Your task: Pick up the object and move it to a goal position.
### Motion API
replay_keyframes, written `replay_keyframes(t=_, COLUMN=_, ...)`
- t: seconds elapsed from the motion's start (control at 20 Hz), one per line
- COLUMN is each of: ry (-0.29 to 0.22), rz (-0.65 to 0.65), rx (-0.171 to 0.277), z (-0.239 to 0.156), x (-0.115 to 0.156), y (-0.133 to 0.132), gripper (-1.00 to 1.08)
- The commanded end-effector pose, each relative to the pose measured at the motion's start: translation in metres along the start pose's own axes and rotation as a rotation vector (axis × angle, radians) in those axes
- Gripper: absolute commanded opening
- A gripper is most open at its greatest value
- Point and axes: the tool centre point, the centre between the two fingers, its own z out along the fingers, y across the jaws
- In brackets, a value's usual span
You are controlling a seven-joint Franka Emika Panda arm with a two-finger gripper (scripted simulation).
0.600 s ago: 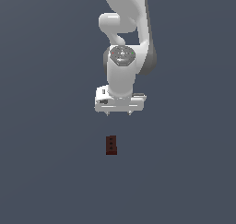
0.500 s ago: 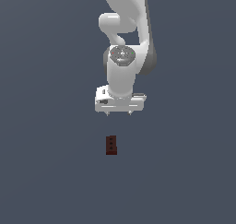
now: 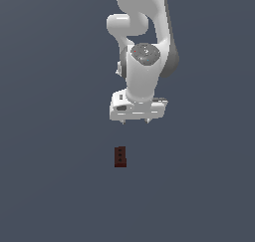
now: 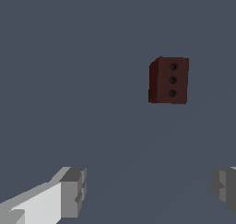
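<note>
The object point(image 3: 120, 157), a small reddish-brown block taller than it is wide, stands upright on the plain grey surface point(image 3: 55, 186). No edge or corner of that surface comes into either view, so I can place the block only by the arm: it sits in front of the tool point(image 3: 136, 122) and apart from it, nothing touching it. In the wrist view the object point(image 4: 169, 80) shows three dark dots in a column on its face.

The tool hangs above the surface with its jaws spread wide and nothing between them; the fingertips point(image 4: 73, 191) stand far enough apart that the narrow block would pass between them easily.

To my eye this is the approach, with the grasp not yet begun. The next move calls for bringing the tool over the block, centring it between the jaws, going down around it and only then closing.

Counting up: one block, one arm, one tool with two fingers. I see no marker for the goal.
</note>
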Motion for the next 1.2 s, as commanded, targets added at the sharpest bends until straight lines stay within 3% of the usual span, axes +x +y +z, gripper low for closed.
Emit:
replay_keyframes(t=0.0, ry=0.000, rz=0.000, rx=-0.001, z=0.000, x=0.000, y=0.000, gripper=1.00)
replay_keyframes(t=0.45, ry=0.003, rz=0.007, rx=0.005, z=0.012, x=0.015, y=0.009, gripper=1.00)
replay_keyframes(t=1.15, ry=0.019, rz=0.036, rx=0.027, z=0.073, x=0.072, y=0.053, gripper=1.00)
